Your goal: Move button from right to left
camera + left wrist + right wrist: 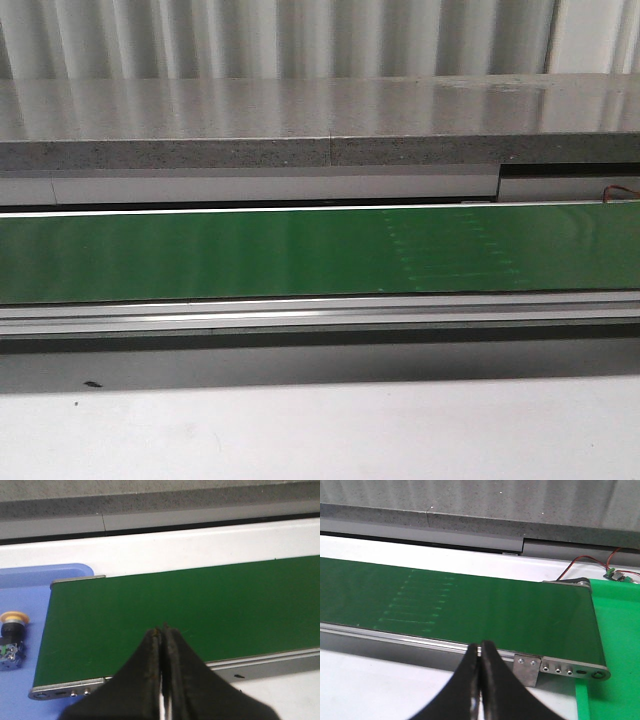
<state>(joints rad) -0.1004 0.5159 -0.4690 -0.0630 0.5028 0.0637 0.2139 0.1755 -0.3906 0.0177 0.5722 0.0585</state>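
Seen lying at nine o'clock on a blue tray (70, 572) past the green conveyor belt (180, 615) end: yellow-headed push-button (11, 640), likely light, rigid, best pinched across its square block; left gripper (161, 632) and right gripper (480, 647) both closed, empty.

A: What runs across the middle?

B: A green belt (200, 255), spanning the whole width, with a silver rail (300, 312) along its near edge and a dark strip under that.

A: Anything marked on it?

B: Faint pale dashes (450, 255) right of centre, in short rows.

A: And behind?

B: A white band, then a grey speckled ledge (250, 125) with a seam near the middle. Corrugated metal sheeting (280, 38) stands behind the ledge.

A: The far right?

B: Thin red wires (622, 190) peek in just above the belt.

A: The foreground?

B: A white tabletop (350, 435), with a small dark speck (92, 384) at its left
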